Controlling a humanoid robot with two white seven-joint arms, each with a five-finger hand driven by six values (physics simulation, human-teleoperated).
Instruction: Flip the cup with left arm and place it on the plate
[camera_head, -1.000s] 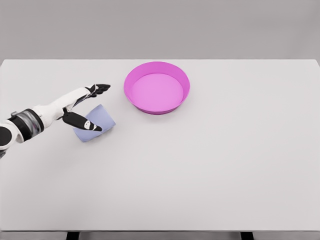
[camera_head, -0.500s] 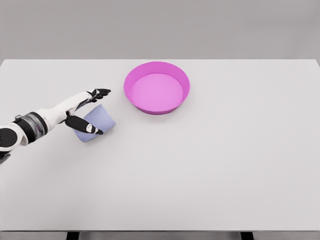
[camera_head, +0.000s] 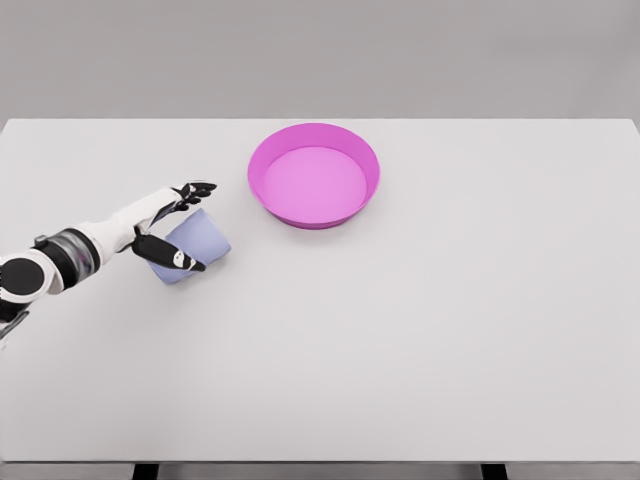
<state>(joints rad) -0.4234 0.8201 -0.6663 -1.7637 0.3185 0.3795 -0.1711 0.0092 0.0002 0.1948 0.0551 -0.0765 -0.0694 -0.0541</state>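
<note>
The white bench (camera_head: 420, 340) carries 2 things: a round magenta plate (camera_head: 314, 175) toward the back centre and, well apart to its left, a pale blue cup (camera_head: 190, 246). The cup lies tipped on its side, long axis running from lower left to upper right. The left robot hand (camera_head: 172, 222) straddles the cup's near end, spread wide: black fingers (camera_head: 195, 188) stretch past its upper edge, the thumb (camera_head: 170, 256) lies across its lower side. It is not closed around it.
</note>
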